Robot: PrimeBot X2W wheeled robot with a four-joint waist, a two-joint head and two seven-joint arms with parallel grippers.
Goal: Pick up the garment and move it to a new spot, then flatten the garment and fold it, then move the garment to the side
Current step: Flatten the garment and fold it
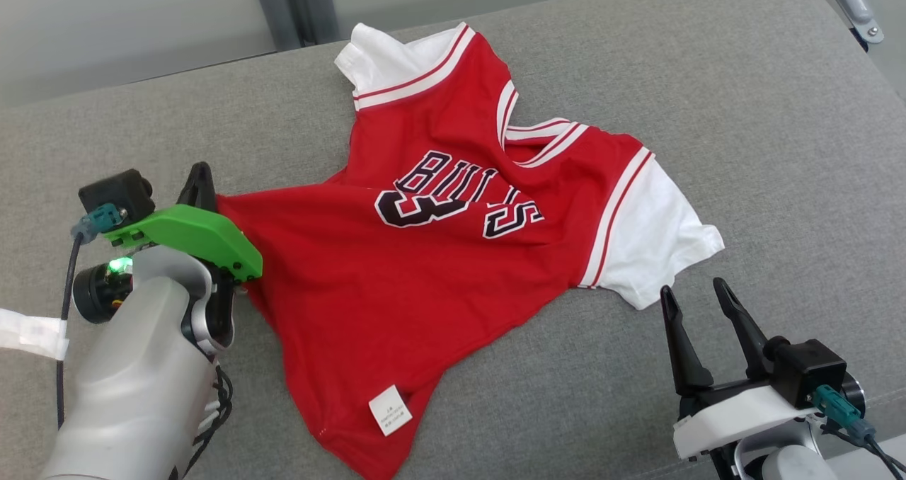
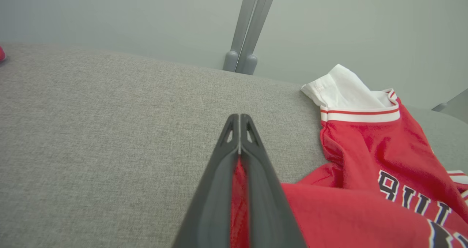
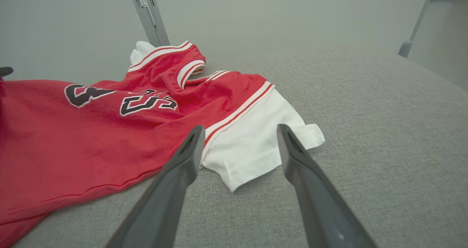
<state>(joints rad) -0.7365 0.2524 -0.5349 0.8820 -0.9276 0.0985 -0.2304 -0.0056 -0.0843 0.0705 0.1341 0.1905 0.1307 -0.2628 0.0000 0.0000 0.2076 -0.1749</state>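
The left end effector (image 2: 240, 118) sits nearest, its two dark fingers pressed together with a strip of red cloth clamped between them; it grips the garment (image 1: 396, 282) at that side's edge, toward the left edge of the grey cushion (image 1: 743, 147). The garment, a red jersey with white sleeves, lies across the middle of the cushion, front up; its hem points at the near edge, where a white label (image 1: 390, 409) is turned out. One sleeve (image 1: 382, 59) reaches toward the far edge; the other sleeve (image 1: 651, 246) lies toward the right. The chest lettering is buckled by a fold, and the collar area is bunched; so the cloth is not yet flat.

The right end effector (image 3: 240, 128) is spread wide and grips nothing; it hovers just short of the right-hand sleeve.

This looks like the flattening step. To do it well, the right fingers should probably close on the cloth's edge opposite the left grip, taking a single layer rather than the doubled sleeve cuff; then both arms would draw apart, low over the cushion, until the fold through the lettering runs out. Pulling too high or unevenly risks dragging the whole jersey sideways instead of stretching it; a shallow pinch may slip off the thin fabric.
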